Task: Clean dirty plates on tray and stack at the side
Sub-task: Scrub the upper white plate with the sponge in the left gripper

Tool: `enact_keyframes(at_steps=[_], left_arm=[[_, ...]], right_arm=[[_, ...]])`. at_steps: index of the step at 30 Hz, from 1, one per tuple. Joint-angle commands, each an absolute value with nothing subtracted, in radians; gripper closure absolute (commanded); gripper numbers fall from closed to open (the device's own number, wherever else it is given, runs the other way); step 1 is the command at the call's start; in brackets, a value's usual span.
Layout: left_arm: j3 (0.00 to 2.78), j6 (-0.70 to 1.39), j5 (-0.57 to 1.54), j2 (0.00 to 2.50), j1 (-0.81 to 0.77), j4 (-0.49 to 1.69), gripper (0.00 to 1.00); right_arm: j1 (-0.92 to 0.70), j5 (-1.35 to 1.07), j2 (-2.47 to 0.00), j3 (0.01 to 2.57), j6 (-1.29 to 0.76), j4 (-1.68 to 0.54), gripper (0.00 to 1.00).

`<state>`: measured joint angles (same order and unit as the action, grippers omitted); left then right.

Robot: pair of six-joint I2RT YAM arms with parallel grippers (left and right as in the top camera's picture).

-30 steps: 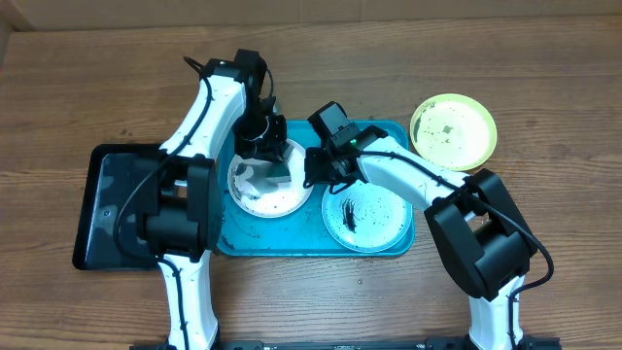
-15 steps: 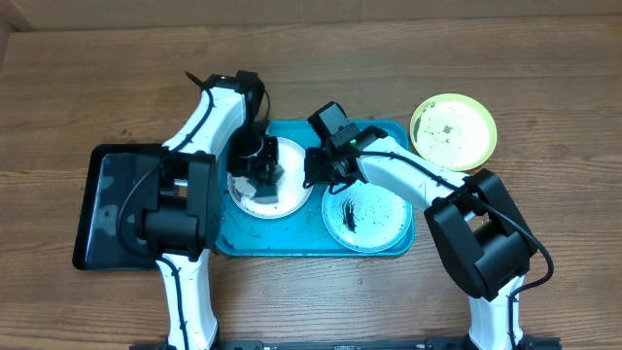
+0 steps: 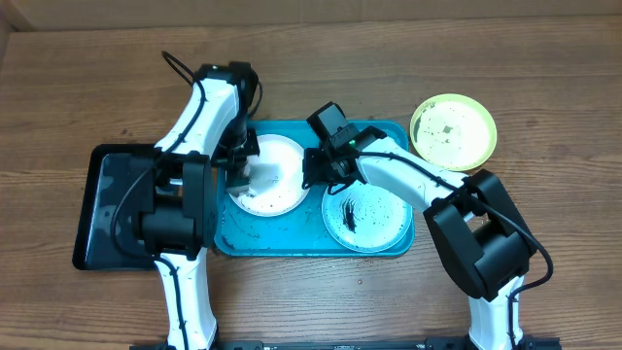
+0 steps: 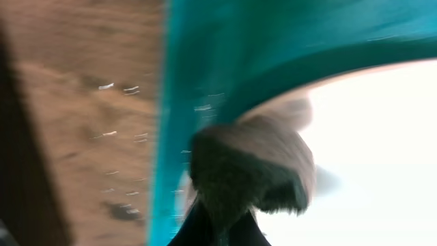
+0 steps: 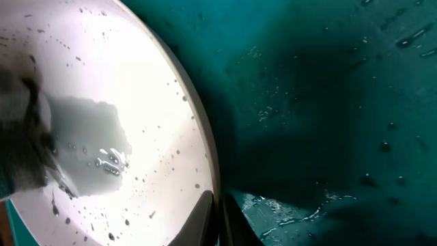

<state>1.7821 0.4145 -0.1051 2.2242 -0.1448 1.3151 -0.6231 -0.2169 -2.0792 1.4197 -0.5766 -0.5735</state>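
Plates status: yellow-green plate (image 3: pixel 453 129) sits off the blue tray (image 3: pixel 282 245) on the table at right, so prob 1 of 3 done, tho a few specks show. White plate (image 3: pixel 284 173) looks mid-scrub: left gripper (image 3: pixel 240 163) clamped on a grey wad (image 4: pixel 249 167) at its left side, right gripper (image 3: pixel 313 173) pinching its right rim. Teal plate (image 3: pixel 374 222) is smeared black, looks untouched. Wad's tight against the tray's left wall, black tray (image 3: pixel 107 209) just beyond; bare table by the yellow-green one for stacking

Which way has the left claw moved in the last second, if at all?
Yes. The left claw slid from the white-rimmed plate's middle to its edge nearest the black tray.
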Motion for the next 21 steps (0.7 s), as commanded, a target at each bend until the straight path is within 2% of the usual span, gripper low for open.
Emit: enact_keyframes(at_steps=[1,4,13,16,21], left_arm=[[1.813,0.349,0.192,2.218,-0.137,1.305,0.96],[1.801,0.301,0.307,2.22,-0.151,1.308,0.96],[1.663,0.3,0.299,2.22,-0.219,1.216,0.95],[1.593,0.308,0.219,2.22,-0.234,1.166,0.96],[1.514,0.447,-0.099,2.22,-0.235,1.155,0.96]], right_arm=[[-0.615,-0.211,-2.082,1.432,-0.578,-0.567,0.96],[-0.615,-0.219,-2.082,1.432,-0.578,-0.559,0.96],[-0.615,-0.237,-2.082,1.432,-0.581,-0.551,0.96],[-0.615,-0.237,-2.082,1.432,-0.58,-0.548,0.96],[-0.614,-0.237,-2.082,1.432,-0.58,-0.548,0.96]])
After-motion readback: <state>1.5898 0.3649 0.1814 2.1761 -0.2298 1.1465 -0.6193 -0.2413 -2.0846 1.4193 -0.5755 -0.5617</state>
